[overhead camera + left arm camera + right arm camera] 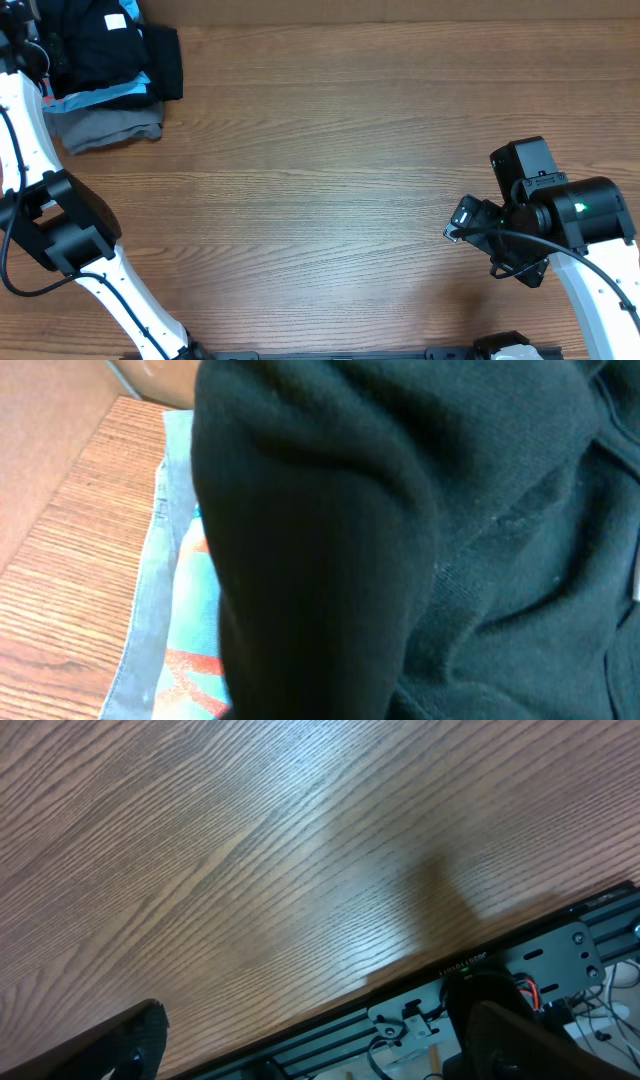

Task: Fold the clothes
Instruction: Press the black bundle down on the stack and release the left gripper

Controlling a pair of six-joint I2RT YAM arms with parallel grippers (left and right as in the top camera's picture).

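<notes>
The black T-shirt (110, 48) lies bunched on top of a clothes pile at the table's far left corner. It fills most of the left wrist view (420, 530), pressed close to the camera. My left arm reaches into that corner. Its gripper (22, 40) is at the pile's left edge, and its fingers are hidden by black fabric in both views. My right gripper (320, 1055) is open and empty, high over bare wood near the table's front edge. It also shows in the overhead view (495, 248) at the right.
A light-blue shirt (95, 98) with red print (185, 660) lies under the black T-shirt. A grey folded garment (105, 128) sits at the bottom of the pile. The wooden table (320, 200) ends at a black metal rail (500, 970) with cables.
</notes>
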